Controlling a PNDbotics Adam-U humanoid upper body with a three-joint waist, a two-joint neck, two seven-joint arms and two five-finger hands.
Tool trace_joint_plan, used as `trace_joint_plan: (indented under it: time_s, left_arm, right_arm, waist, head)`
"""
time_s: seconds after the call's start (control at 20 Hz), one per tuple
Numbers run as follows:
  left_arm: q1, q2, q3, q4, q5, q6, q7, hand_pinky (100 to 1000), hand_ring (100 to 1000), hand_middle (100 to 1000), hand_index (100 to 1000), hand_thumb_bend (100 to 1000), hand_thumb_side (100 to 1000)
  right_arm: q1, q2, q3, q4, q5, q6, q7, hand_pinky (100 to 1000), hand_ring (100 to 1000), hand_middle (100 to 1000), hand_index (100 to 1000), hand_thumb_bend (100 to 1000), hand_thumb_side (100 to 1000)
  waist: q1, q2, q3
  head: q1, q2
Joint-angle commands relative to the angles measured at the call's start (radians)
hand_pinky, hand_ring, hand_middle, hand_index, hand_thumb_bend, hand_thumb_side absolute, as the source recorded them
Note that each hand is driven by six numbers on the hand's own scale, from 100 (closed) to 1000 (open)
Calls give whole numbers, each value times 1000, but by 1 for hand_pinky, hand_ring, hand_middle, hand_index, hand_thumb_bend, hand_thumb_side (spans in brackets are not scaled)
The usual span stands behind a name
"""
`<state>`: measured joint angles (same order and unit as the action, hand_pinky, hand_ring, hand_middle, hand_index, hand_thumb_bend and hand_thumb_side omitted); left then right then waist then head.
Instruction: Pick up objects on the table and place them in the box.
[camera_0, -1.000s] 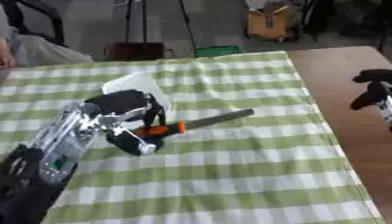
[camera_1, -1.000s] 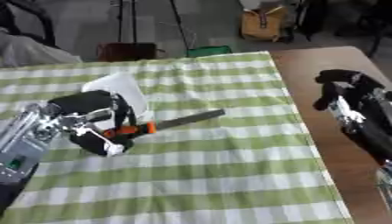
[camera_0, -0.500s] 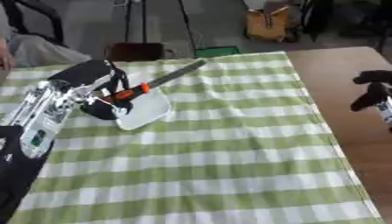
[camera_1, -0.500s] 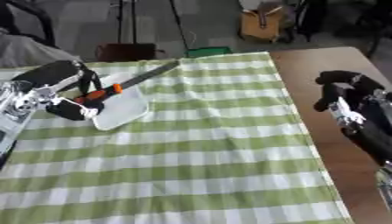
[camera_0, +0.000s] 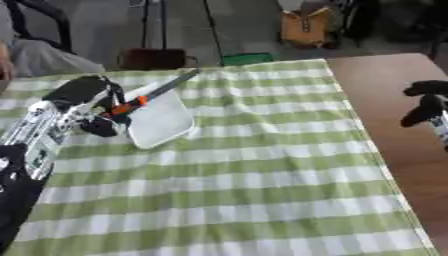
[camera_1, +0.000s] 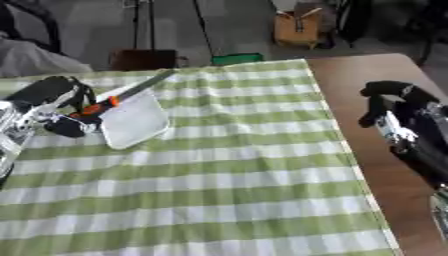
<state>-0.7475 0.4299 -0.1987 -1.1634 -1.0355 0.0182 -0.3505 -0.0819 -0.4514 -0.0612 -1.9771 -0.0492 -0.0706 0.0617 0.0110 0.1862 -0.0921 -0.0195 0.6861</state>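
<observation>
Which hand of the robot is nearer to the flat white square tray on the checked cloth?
Left. The left hand, holding an orange-handled tool, is right beside the flat white square tray. The right hand hangs far off over the bare wooden table edge.

Looked like a lab or workshop: bare grey floor (camera_0: 87, 30), tripod legs (camera_0: 210, 25) and gear standing behind a counter (camera_0: 385, 100) with checked cloth (camera_0: 262, 175).

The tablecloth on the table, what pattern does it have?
The tablecloth is checked in green and white, clearest in the left eye view.
</observation>
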Motion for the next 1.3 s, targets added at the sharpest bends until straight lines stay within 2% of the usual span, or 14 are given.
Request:
trace_joint_plan:
  time_s: [0.05, 0.35, 0.8, 0.9, 0.95, 1.0, 1.05, 1.15, 1.3]
  left_arm:
    - [-14, 10, 20, 14, -19, 0, 29, 837, 573, 411, 557, 100, 172]
    - [-9, -22, 33, 100, -52, 19, 127, 802, 579, 431, 578, 100, 176]
    - [-86, -65, 76, 253, -79, 53, 309, 739, 576, 444, 596, 100, 189]
    - [-96, -67, 80, 265, -76, 53, 328, 737, 581, 463, 620, 100, 190]
    - [-100, -67, 80, 268, -74, 52, 333, 736, 596, 512, 681, 100, 185]
    - [-104, -67, 81, 267, -73, 50, 334, 736, 596, 512, 681, 100, 185]
    - [-106, -66, 81, 265, -72, 47, 334, 740, 619, 563, 734, 100, 257]
    - [-107, -61, 82, 247, -66, 35, 324, 749, 653, 610, 774, 100, 359]
    - [-102, -43, 77, 215, -57, 7, 254, 883, 777, 762, 884, 108, 551]
  right_arm:
    - [-6, -12, -6, -23, 3, -3, 1, 548, 521, 704, 782, 240, 585]
    - [-9, -12, -2, -23, 2, -4, 6, 548, 521, 704, 782, 239, 585]
    - [-14, -7, 2, -23, 5, -5, 12, 547, 520, 705, 782, 238, 586]
    - [-15, -7, 2, -23, 6, -5, 12, 547, 520, 705, 782, 238, 586]
    - [-15, -7, 2, -23, 6, -5, 12, 547, 520, 705, 782, 238, 586]
    - [-15, -6, 2, -23, 6, -5, 13, 547, 520, 705, 782, 238, 586]
    - [-16, -6, 2, -23, 6, -5, 13, 547, 520, 705, 782, 237, 587]
    - [-16, -6, 2, -23, 7, -5, 13, 547, 520, 705, 782, 237, 587]
    - [-15, -7, 1, -23, 7, -5, 12, 547, 520, 705, 782, 236, 587]
  waist:
    - [-2, -14, 0]
    - [-4, -13, -4]
    - [-6, 1, -19]
    - [-5, 2, -22]
    - [-5, 3, -23]
    - [-5, 4, -25]
    - [-5, 4, -25]
    - [-4, 5, -26]
    - [-3, 4, -25]
  head:
    - [1, 2]
    - [5, -3]
    - [16, -19]
    - [18, -19]
    - [18, -20]
    - [18, -20]
    - [18, -20]
    - [19, -20]
    - [18, -20]
